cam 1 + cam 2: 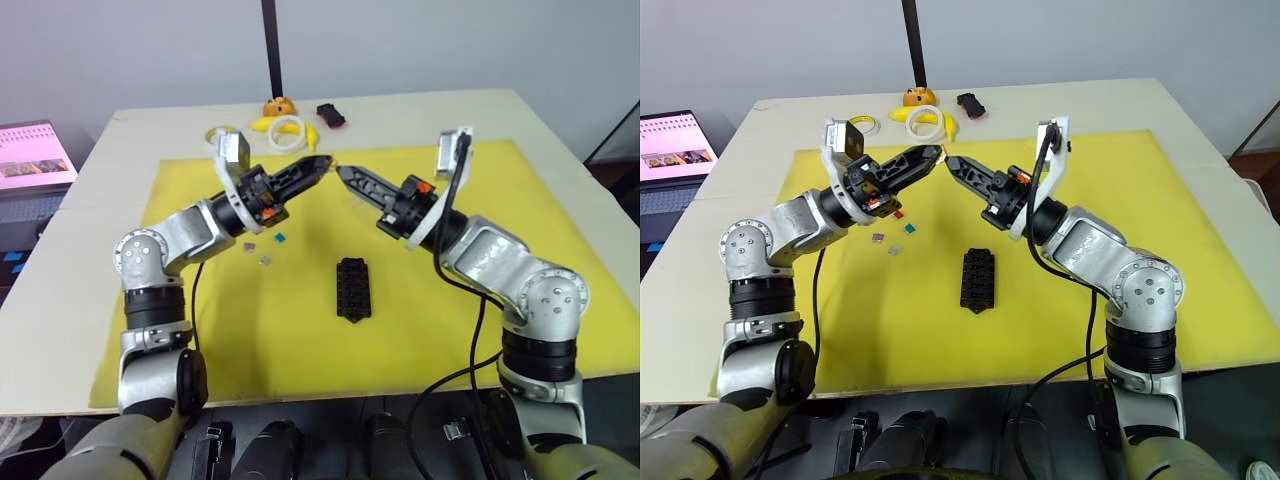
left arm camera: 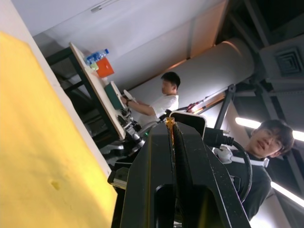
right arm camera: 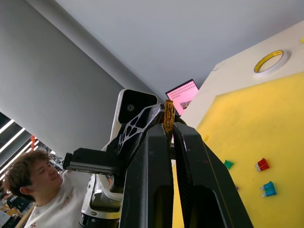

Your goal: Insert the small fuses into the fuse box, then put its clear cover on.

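Note:
Above the yellow mat (image 1: 500,200) my left gripper (image 1: 322,161) and right gripper (image 1: 345,173) meet tip to tip. A tiny orange fuse (image 3: 168,115) sits between the closed fingertips of both, also seen as an orange fuse (image 2: 169,125) at the left tips. The black fuse box (image 1: 353,288) lies flat on the mat, nearer me than the grippers. Loose small fuses rest on the mat under the left arm: red (image 1: 899,214), teal (image 1: 908,228), purple (image 1: 878,237) and grey (image 1: 892,251). The clear cover lies on the mat beneath my right gripper, faintly visible.
At the table's far edge lie a white tape ring (image 1: 290,131), a yellow tape ring (image 1: 220,132), an orange object (image 1: 279,106) and a black-and-red gadget (image 1: 330,114). A laptop (image 1: 35,155) stands off the table's left side. A person (image 2: 266,142) shows in the wrist views.

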Controlling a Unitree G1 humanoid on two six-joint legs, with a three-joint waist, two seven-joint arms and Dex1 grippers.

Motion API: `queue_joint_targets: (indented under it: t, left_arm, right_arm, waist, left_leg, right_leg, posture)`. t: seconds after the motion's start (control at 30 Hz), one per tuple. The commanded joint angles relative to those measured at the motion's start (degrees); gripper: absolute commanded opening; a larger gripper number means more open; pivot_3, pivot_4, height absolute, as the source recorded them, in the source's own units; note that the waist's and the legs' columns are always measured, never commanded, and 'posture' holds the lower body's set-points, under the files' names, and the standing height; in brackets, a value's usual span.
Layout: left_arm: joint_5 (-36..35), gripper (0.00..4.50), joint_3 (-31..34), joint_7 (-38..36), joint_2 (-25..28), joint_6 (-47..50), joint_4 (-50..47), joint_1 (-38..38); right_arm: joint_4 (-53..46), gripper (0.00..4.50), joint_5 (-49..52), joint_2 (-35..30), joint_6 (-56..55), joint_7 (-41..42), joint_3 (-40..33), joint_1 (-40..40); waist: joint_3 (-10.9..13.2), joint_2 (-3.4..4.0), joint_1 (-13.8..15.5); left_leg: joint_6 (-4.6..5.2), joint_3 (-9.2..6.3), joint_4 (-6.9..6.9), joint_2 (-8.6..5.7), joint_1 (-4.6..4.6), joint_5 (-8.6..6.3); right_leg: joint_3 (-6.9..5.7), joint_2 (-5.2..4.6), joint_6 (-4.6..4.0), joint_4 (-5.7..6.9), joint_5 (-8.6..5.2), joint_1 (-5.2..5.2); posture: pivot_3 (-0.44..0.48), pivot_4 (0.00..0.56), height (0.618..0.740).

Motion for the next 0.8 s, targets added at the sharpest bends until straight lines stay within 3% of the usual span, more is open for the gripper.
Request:
queue_joint_targets:
  t: [0.03,0.33,0.5,0.8]
  left_arm:
    - [-1.29,0.00,-1.27,0.36,0.24,-0.10,-1.90,0.12]
    - [-1.85,0.00,-1.88,0.53,0.77,-0.84,-2.05,0.14]
    - [-2.21,0.00,-2.22,0.52,1.07,-1.22,-2.16,0.19]
    - [-2.38,0.00,-2.82,0.67,0.94,-2.33,-2.99,0.56]
  right_arm:
    - [-2.56,0.08,2.36,-0.53,-0.97,0.92,-0.45,-0.85]
    - [-2.91,0.08,1.79,-0.97,-1.59,1.08,-0.02,-1.06]
    - [-2.75,1.97,1.26,-0.90,-2.00,0.76,0.39,-1.17]
    - [-2.97,1.97,1.73,-1.22,-2.29,0.91,0.38,-1.09]
  waist:
    - [0.00,0.00,0.00]
    - [0.00,0.00,0.01]
    - [0.00,0.00,-0.03]
    - [0.00,0.00,-0.02]
  left_leg:
    - [0.00,0.00,0.00,0.00,0.00,0.00]
    - [0.00,0.00,0.00,0.00,0.00,0.00]
    - [0.00,0.00,0.00,0.00,0.00,0.00]
    - [0.00,0.00,0.00,0.00,0.00,0.00]
  right_leg:
    - [0.00,0.00,0.00,0.00,0.00,0.00]
    - [0.00,0.00,0.00,0.00,0.00,0.00]
    - [0.00,0.00,0.00,0.00,0.00,0.00]
    - [0.00,0.01,0.00,0.00,0.00,0.00]
  posture:
    - [0.000,0.150,0.740]
    - [0.000,0.150,0.740]
    - [0.000,0.150,0.740]
    - [0.000,0.150,0.740]
